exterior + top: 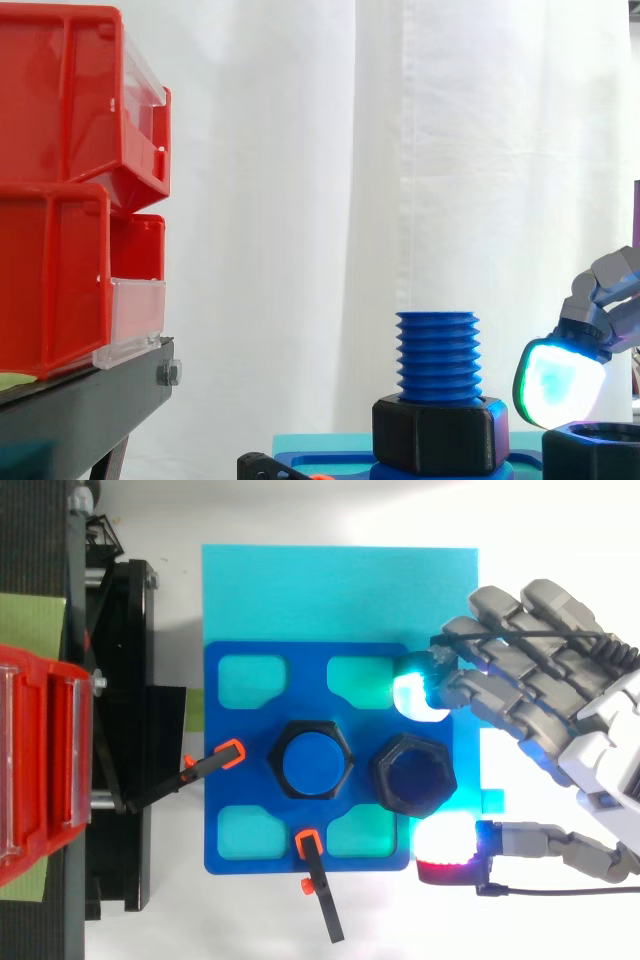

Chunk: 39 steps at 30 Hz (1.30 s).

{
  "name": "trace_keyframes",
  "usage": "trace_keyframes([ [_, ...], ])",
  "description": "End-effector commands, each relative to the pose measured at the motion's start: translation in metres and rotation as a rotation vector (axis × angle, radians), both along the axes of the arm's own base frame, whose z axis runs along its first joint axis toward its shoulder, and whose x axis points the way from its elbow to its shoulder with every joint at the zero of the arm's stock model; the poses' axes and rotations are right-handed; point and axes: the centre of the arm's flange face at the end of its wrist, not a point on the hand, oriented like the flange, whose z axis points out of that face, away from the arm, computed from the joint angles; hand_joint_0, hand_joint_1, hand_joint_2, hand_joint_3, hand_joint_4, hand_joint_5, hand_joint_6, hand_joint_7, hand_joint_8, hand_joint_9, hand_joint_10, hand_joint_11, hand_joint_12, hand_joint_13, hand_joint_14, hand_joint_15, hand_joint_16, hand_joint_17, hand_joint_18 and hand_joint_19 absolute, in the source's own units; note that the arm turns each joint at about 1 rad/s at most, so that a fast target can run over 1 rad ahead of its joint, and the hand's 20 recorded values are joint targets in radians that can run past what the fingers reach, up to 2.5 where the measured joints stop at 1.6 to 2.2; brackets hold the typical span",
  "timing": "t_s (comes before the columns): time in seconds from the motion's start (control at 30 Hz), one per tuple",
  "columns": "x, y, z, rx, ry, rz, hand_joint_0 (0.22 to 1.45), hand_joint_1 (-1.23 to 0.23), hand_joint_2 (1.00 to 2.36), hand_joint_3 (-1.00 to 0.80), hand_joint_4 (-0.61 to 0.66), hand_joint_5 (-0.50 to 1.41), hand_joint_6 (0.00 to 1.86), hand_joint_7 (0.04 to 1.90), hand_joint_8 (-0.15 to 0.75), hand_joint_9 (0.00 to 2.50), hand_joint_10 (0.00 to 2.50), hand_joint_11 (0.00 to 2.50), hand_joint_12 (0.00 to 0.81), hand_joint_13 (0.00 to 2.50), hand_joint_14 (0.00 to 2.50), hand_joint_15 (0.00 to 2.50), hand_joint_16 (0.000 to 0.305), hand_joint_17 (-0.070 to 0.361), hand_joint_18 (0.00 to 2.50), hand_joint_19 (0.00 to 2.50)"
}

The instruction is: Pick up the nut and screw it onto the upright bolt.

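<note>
robot hand (598, 748) open, glowing pads (420, 696) flanking loose black hex nut (413, 773) | I read it as pre-pinch spread | blue threaded bolt (313, 759) upright just beside

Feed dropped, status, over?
Hand open, pads flanking loose black hexagonal nut. Blue threaded bolt upright, second black nut at its base. Nothing between nut and bolt.

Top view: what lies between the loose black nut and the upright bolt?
Only the black hex collar round the bolt, then a narrow strip of bare blue plate before the nut; the top view shows it.
</note>
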Motion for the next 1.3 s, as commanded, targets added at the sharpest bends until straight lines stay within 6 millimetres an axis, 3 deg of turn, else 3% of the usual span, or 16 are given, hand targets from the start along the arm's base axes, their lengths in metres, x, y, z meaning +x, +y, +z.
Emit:
trace_keyframes([
  [0.0,0.0002,0.0009,0.0003,-0.008,0.004,0.003,0.37,-0.63,1.00,-0.50,0.27,-0.21,0.50,0.86,0.337,0.40,0.00,0.11,0.365,0.34,0.00,0.00,0.045,0.102,0.18,0.00],
  [1.27,0.0054,-0.0037,-0.0029,-0.090,0.049,0.038,0.36,-0.64,1.00,-0.50,0.26,-0.22,0.50,0.87,0.331,0.37,0.00,0.10,0.373,0.33,0.00,0.00,0.047,0.106,0.19,0.00],
])
